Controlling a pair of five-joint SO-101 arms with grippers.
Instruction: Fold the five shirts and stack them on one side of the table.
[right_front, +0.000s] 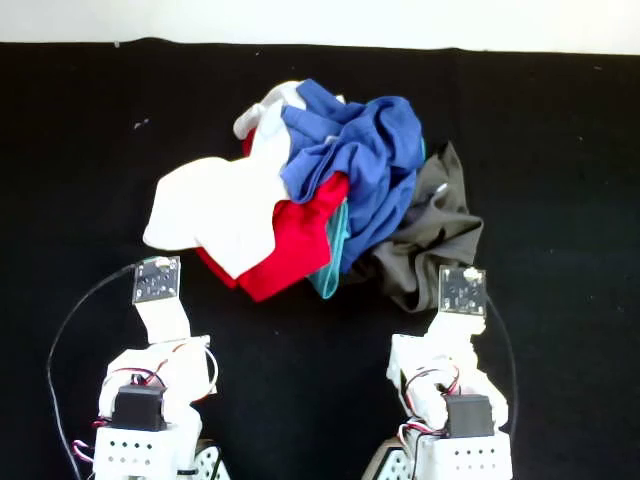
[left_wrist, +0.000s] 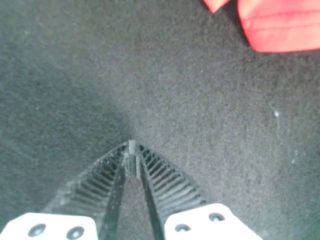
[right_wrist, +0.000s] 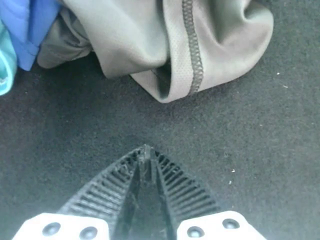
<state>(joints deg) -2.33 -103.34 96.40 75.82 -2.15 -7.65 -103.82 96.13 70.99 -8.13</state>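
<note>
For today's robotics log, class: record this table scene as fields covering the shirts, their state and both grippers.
table: black cloth
shirts: white shirt, red shirt, blue shirt, teal shirt, grey shirt
state: one crumpled pile, none folded
left gripper: shut, over bare table beside red shirt
right gripper: shut, just short of grey shirt

white shirt (right_front: 215, 205) | red shirt (right_front: 290, 245) | blue shirt (right_front: 365, 160) | teal shirt (right_front: 330, 272) | dark grey shirt (right_front: 440, 225) | black table (right_front: 560, 150)

matt cloth shirts (right_front: 320, 190), felt-like table (right_front: 560, 150)
</note>
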